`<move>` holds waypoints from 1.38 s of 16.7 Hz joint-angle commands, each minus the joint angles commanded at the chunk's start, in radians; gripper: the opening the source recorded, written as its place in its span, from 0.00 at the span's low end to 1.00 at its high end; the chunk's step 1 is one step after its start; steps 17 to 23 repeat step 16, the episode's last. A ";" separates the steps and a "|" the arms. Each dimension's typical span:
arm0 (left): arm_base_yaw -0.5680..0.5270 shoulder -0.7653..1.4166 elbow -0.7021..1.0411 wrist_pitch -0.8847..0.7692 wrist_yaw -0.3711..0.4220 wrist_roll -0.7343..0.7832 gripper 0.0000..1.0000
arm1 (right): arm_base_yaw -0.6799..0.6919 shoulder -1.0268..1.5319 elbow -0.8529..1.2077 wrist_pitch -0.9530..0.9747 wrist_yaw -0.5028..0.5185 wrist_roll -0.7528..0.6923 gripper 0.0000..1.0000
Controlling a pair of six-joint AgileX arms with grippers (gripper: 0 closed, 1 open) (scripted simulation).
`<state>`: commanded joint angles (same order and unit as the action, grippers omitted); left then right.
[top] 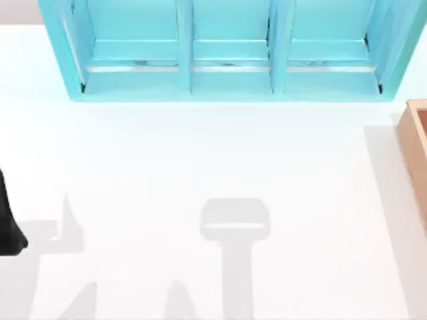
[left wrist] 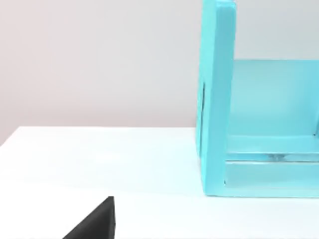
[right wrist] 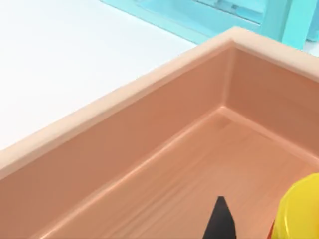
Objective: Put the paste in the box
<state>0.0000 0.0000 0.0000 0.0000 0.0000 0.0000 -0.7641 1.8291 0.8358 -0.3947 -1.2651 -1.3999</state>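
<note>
The box [top: 417, 150] is sitting at the table's [top: 200, 167] right edge in the top view, only partly inside the picture, just in front of the right end of the blue shelf unit [top: 227, 53] that is standing along the far side. The right wrist view is looking down into the box [right wrist: 124, 144], at its far corner and wooden floor, with the shelf unit [right wrist: 209, 15] showing beyond the rim. The paste [right wrist: 299, 211] is appearing there as a yellow rounded body over the box's inside, right beside a dark fingertip of the right gripper [right wrist: 219, 221]; whether the paste is resting on the floor or hanging above it cannot be told. Whether that claw is gripping the paste or standing open also cannot be told.

The left arm [top: 8, 223] is sitting at the table's left edge, near side, well apart from the box. In the left wrist view one dark fingertip [left wrist: 97, 221] is poking in over the white table [left wrist: 99, 159], with the shelf unit's [left wrist: 217, 99] end wall to its far side. Whether the left claw is open or closed cannot be told.
</note>
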 joint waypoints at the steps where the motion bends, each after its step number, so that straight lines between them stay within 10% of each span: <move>1: 0.000 0.000 0.000 0.000 0.000 0.000 1.00 | 0.000 0.000 0.000 0.000 0.000 0.000 0.30; 10: 0.000 0.000 0.000 0.000 0.000 0.000 1.00 | 0.000 0.000 0.000 0.000 0.000 0.000 0.98; 23: 0.000 0.000 0.000 0.000 0.000 0.000 1.00 | 0.000 0.000 0.000 0.000 0.000 0.000 1.00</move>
